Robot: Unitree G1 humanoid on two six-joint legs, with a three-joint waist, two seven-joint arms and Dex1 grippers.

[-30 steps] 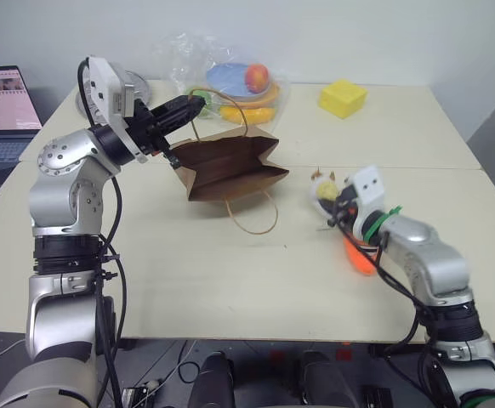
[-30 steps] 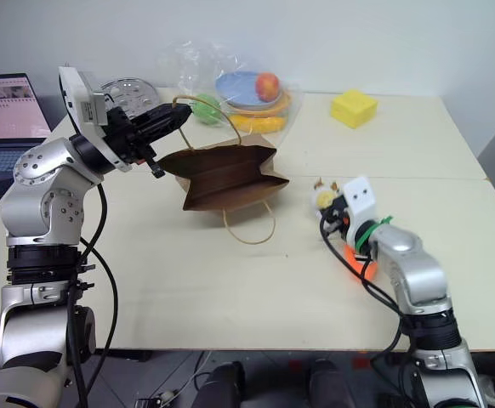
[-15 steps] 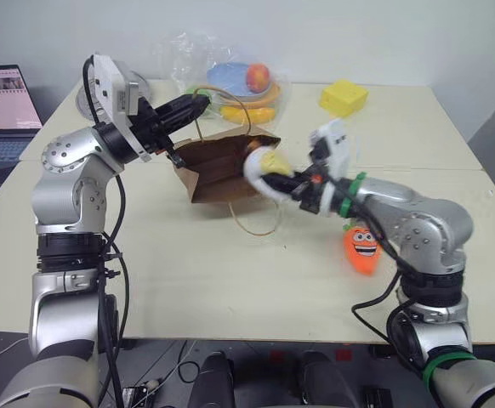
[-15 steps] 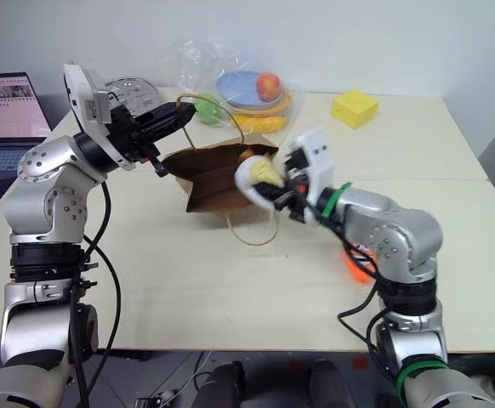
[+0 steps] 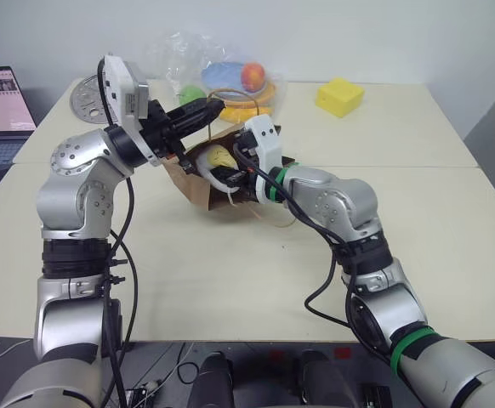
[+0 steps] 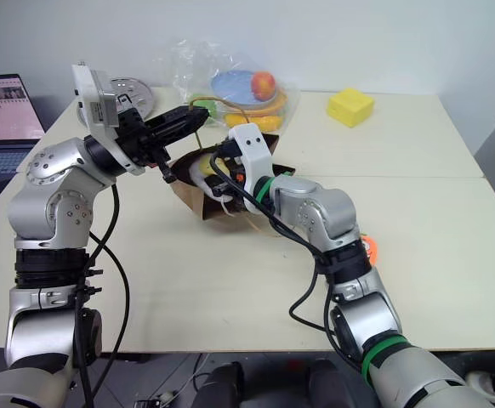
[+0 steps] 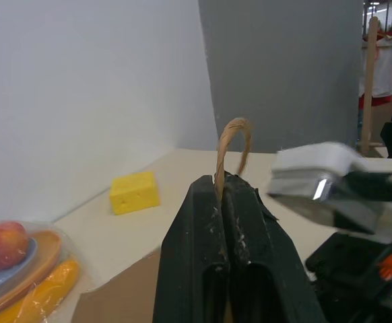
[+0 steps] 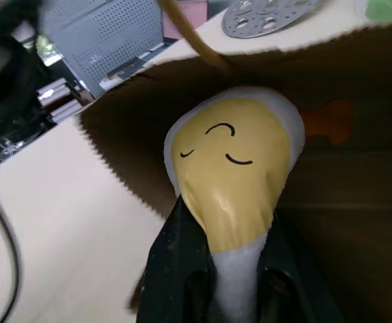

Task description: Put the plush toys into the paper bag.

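Observation:
The brown paper bag (image 5: pixel 192 183) lies on the table with its mouth held up. My left gripper (image 7: pixel 223 185) is shut on one tan twisted handle (image 7: pixel 231 141) above the bag. My right gripper (image 8: pixel 230 225) is shut on the white egg-shaped plush toy (image 8: pixel 233 168) with the yellow face. That toy (image 5: pixel 216 158) sits at the bag's mouth, between the jagged paper edges. A small part of the orange carrot plush toy (image 6: pixel 368 247) shows on the table behind my right forearm.
A clear plastic bag of fruit (image 5: pixel 235 81) and a round metal disc (image 5: pixel 84 93) lie behind the paper bag. A yellow block (image 5: pixel 339 95) stands at the back right. A laptop (image 5: pixel 1 106) sits off the table's left edge.
My right arm has swung left, carrying the egg toy from beside the carrot into the bag's mouth. The left gripper has kept its hold on the handle, almost still.

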